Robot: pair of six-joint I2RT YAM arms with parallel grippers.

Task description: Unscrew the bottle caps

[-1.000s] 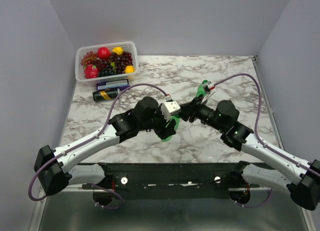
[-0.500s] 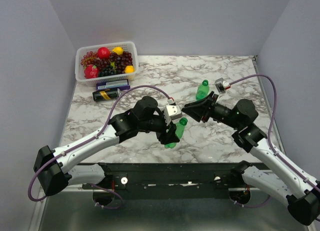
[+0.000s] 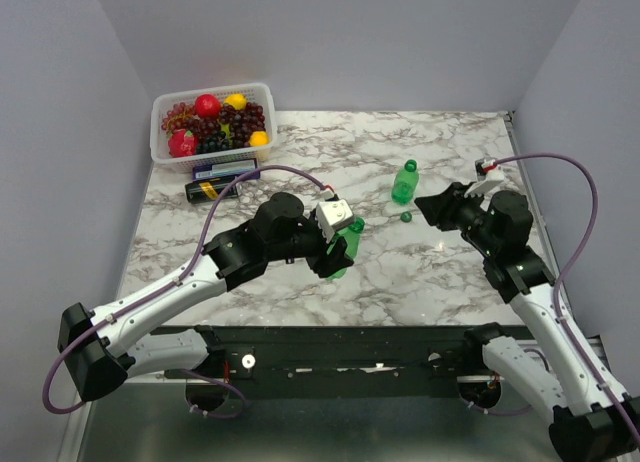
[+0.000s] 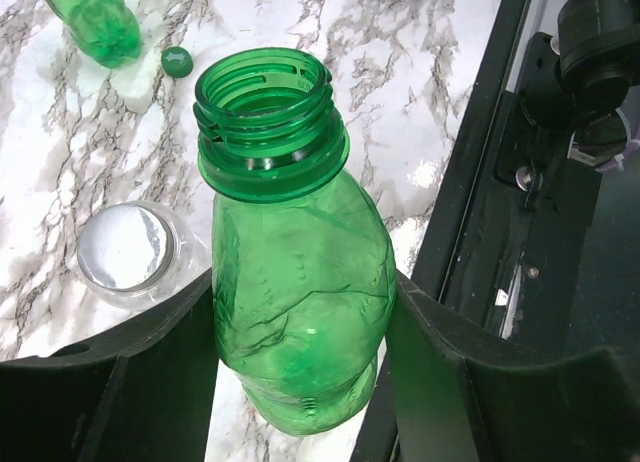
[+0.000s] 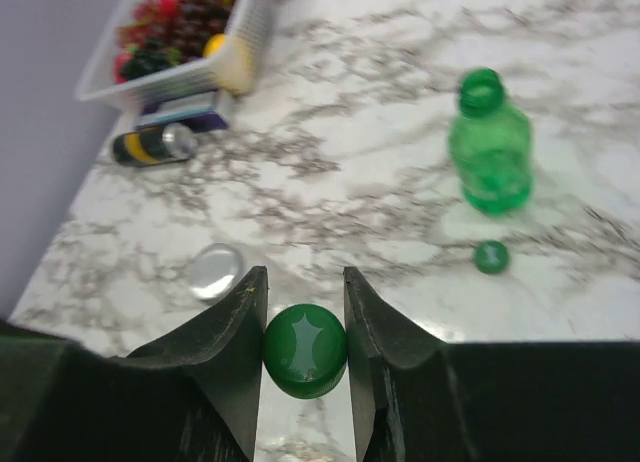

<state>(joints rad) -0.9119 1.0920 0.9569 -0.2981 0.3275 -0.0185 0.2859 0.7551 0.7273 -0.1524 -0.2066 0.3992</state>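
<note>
Between the right gripper's [image 5: 305,302] closed fingers: a green cap [image 5: 305,349], just off its bottle.
The right arm has pulled away from the centre while the left gripper [image 3: 335,250] clamps the open-necked green bottle [image 4: 300,282] above the table [image 3: 300,152]; only the clear bottle's [image 4: 188,267] silvery cap [image 4: 125,245] looks left to unscrew.

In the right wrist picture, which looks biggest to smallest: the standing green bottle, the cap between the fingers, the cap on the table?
1. standing green bottle
2. held cap, looking big because it's close
3. cap on table
</note>
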